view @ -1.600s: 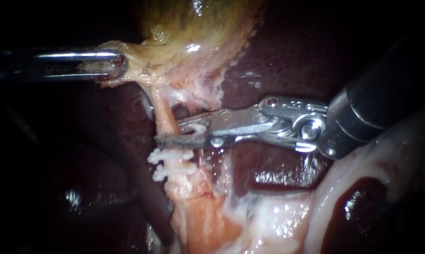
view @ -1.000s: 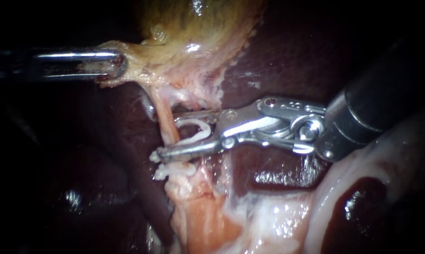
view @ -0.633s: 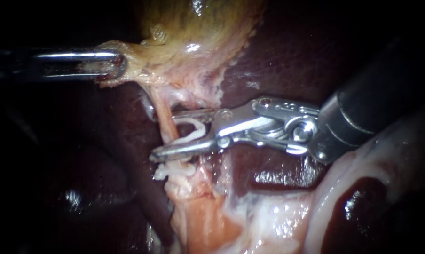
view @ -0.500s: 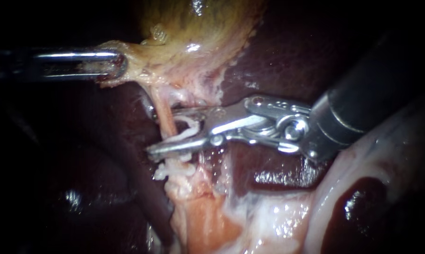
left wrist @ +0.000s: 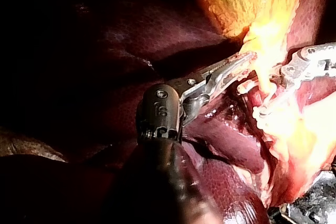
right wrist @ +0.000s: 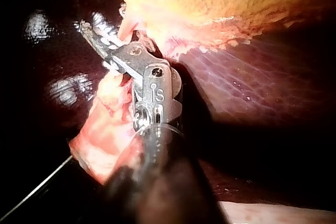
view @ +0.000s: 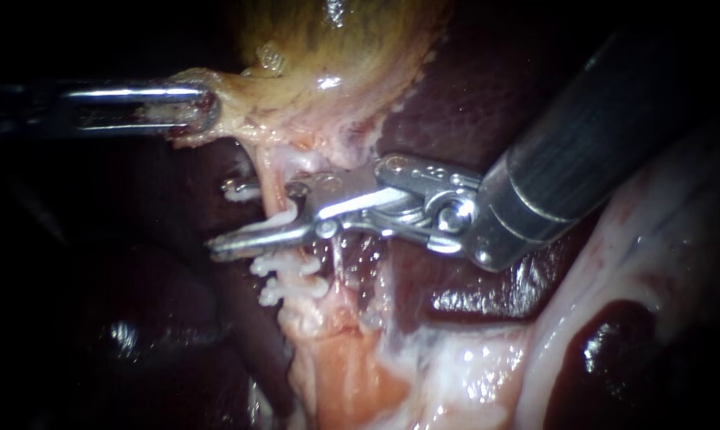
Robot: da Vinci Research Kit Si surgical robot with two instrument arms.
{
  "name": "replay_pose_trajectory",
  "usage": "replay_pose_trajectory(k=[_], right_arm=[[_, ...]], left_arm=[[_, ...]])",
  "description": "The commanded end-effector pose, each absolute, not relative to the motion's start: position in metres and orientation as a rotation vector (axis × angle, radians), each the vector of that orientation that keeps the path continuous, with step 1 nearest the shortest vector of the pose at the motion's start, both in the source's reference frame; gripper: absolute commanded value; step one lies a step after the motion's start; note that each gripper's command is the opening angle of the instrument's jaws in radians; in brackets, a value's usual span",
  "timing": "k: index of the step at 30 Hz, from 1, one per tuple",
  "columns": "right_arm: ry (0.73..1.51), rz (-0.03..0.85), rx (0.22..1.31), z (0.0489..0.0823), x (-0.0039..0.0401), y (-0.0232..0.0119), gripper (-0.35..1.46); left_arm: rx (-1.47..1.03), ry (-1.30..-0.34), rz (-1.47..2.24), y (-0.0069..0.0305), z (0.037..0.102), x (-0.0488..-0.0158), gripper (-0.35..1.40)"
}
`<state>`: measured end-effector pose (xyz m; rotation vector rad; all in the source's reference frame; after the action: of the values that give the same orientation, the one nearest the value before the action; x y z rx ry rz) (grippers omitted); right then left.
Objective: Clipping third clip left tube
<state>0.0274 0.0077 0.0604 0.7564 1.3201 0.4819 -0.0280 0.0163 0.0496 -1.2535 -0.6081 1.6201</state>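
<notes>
The pale left tube runs down from the yellow gallbladder. My right instrument comes in from the upper right, and its jaws stand open astride this tube. One jaw lies in front of the tube and the other behind it. A white clip sits inside the jaws, its end showing past the tube. Two white clips are on the tube just below the jaws. My left instrument is shut on the gallbladder's lower edge, holding it leftward. In its own wrist view, the left instrument grips yellow tissue.
Dark red liver lies behind and around the tube. Pale orange tissue spreads below the clips. A whitish fold rises at the lower right, under the right instrument's shaft.
The right instrument's jaws opened wider, then slid left and slightly up across the tube, so the tube now lies deeper between them. The left instrument has held still.
</notes>
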Motion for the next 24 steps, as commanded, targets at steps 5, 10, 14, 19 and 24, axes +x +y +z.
replay_pose_trajectory(k=[5,10,14,19,24], right_arm=[[1.361,0.489,0.775,0.0578,0.027,0.0081,0.5],[1.402,0.49,0.806,0.0539,0.0264,0.0086,0.49],[1.438,0.497,0.827,0.0508,0.026,0.0091,0.49],[1.456,0.502,0.845,0.0482,0.0256,0.0098,0.48],[1.462,0.497,0.844,0.0478,0.0257,0.0099,0.47]], left_arm=[[-1.254,-0.61,1.621,0.0162,0.0496,-0.0278,-0.35],[-1.254,-0.61,1.621,0.0163,0.0496,-0.0277,-0.35],[-1.254,-0.61,1.621,0.0163,0.0496,-0.0277,-0.35],[-1.254,-0.611,1.621,0.0163,0.0497,-0.0277,-0.35],[-1.254,-0.611,1.621,0.0163,0.0497,-0.0277,-0.35]])
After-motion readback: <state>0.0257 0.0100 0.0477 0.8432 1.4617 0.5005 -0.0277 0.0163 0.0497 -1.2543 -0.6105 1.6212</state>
